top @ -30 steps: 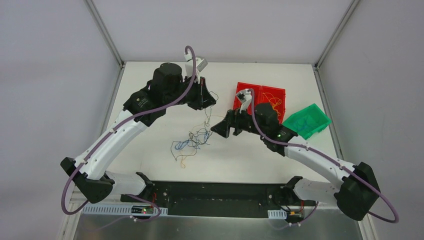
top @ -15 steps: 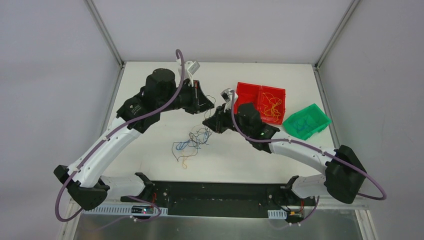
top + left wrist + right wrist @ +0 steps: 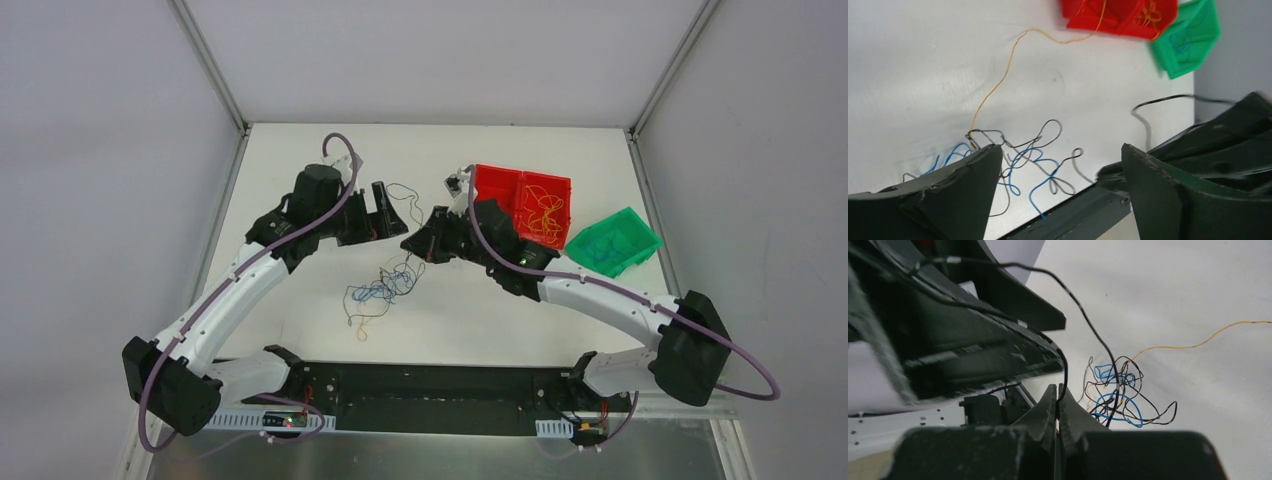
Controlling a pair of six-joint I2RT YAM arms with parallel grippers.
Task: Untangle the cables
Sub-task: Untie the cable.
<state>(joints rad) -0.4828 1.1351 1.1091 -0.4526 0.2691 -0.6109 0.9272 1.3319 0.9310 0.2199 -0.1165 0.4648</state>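
Cables (image 3: 388, 283) are lying tangled ahead of our wide-open left gripper (image 3: 1060, 152) while we are pinching one black strand (image 3: 1066, 372) with the right gripper (image 3: 1058, 390).

Top external camera: fixed above and behind the arm bases, facing down and forward over the white tabletop (image 3: 480, 320). It sits far off and takes in the whole workspace.

Left wrist camera: close, angled down across the table toward the red plastic bin (image 3: 1118, 17) and green plastic bin (image 3: 1193, 40).

Right wrist camera: very close and low, facing the black left arm (image 3: 958, 355).

All three views share the tangle of hair-thin yellow, blue and black cables (image 3: 385, 285).
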